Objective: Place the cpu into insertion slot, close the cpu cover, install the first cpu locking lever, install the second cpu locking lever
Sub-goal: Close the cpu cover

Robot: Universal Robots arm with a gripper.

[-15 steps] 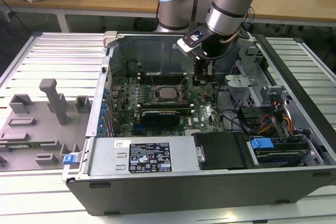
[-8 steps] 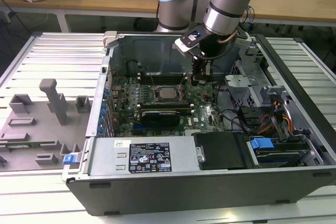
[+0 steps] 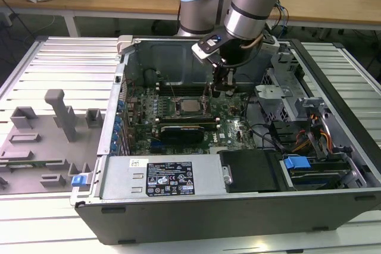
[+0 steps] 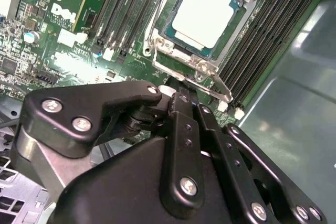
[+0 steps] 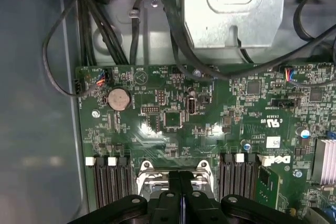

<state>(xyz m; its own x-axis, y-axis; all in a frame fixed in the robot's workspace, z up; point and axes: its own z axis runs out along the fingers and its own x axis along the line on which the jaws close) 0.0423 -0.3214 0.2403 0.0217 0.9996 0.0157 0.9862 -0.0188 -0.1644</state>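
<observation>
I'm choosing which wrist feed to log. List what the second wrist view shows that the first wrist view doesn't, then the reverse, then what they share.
Second wrist view, of the two: the cpu, with the cpu cover standing open beside it. First wrist view, of the two: a coin battery, black cables, a metal bracket. In both wrist views: the tool, memory slots, the green motherboard.

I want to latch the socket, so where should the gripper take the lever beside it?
Grip the lever at its bent free end, nearest the gripper, coming down from above. That outturned end seems to stand clear.
</observation>
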